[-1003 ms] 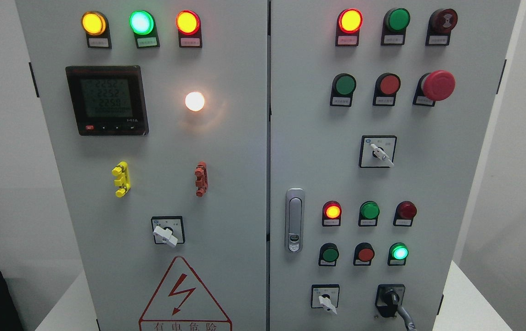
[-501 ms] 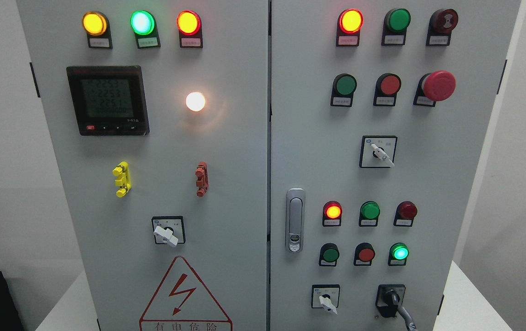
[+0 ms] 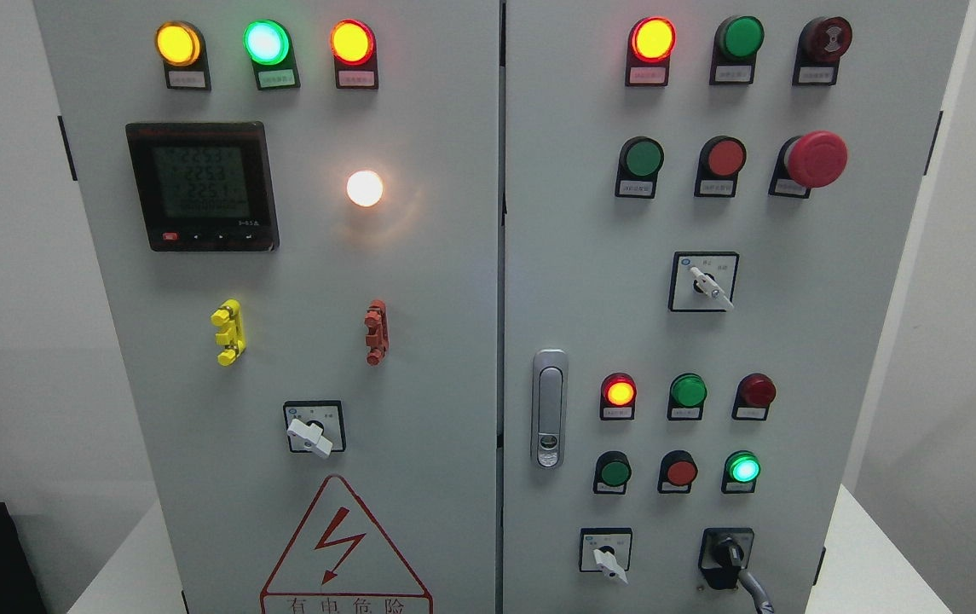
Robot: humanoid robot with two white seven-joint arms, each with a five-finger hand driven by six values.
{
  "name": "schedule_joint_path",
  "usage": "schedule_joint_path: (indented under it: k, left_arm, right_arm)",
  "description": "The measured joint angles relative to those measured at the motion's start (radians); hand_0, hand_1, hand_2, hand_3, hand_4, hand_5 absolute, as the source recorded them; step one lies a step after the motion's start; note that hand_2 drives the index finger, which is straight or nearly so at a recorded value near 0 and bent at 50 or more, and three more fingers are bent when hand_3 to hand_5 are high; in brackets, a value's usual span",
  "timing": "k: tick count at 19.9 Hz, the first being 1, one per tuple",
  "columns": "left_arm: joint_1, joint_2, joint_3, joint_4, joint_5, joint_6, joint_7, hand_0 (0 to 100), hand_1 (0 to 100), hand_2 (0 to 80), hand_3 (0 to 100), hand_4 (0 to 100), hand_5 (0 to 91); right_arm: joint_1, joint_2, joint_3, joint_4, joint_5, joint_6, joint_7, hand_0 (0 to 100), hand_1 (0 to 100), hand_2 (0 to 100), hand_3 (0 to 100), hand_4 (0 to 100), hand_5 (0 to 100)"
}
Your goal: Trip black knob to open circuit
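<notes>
Black knob [image 3: 727, 556] sits at the bottom right of the right cabinet door [image 3: 863, 341], handle tilted, a grey cable trailing below it; untouched, so the trip looks not yet started. White selector switch [image 3: 606, 556] just left of it, lit green lamp [image 3: 743, 468] above. Neither hand in view, so fingers can't be judged.

Even, soft light is falling across the grey cabinet [image 3: 453, 341], leaving only faint shadows under the buttons. The white lamp [image 3: 365, 188] is blooming into a warm halo on the door, and the lit green lamp [image 3: 266, 42] is washing out pale at its centre. Focus is holding sharp throughout.
</notes>
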Motion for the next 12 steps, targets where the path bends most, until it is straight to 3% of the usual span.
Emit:
schedule_joint_path:
  k: [12]
  left_arm:
    - [0.0, 0.0, 0.0, 0.0, 0.0, 0.0, 0.0, 12, 39, 0.0, 0, 0, 0.0]
  right_arm:
    - [0.029, -0.003, -0.013, -0.004, 0.0, -0.003, 0.001, 0, 2, 1, 100, 97, 93]
